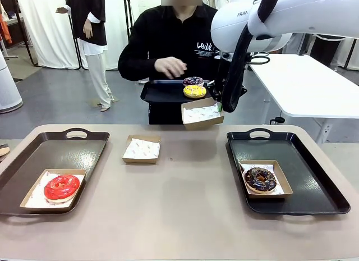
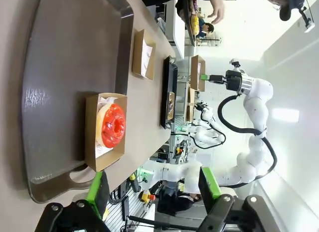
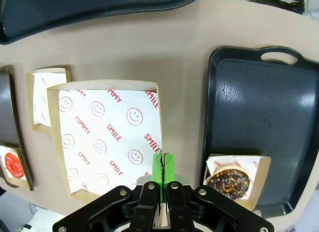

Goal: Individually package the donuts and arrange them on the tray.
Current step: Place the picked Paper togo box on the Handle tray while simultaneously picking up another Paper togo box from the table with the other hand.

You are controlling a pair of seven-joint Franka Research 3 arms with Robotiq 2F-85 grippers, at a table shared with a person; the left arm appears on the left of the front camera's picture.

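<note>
My right gripper point(image 1: 220, 106) is shut on the edge of an empty paper-lined box point(image 1: 202, 113), holding it in the air just below the person's black tray point(image 1: 160, 92). On that tray lie the yellow donut point(image 1: 194, 91) and the sprinkled donut point(image 1: 193, 81), with the person's hand point(image 1: 170, 66) just behind them. The right wrist view has my gripper point(image 3: 162, 162) pinching the box point(image 3: 107, 137) rim. The red donut point(image 1: 61, 187) sits boxed on the left tray point(image 1: 33, 154). The chocolate donut point(image 1: 259, 179) sits boxed on the right tray point(image 1: 314, 171). My left gripper point(image 2: 153, 189) is open, well off from the red donut point(image 2: 113, 125).
A second empty box point(image 1: 141, 149) lies on the table between the two trays. A white table point(image 1: 308, 81) stands at the back right.
</note>
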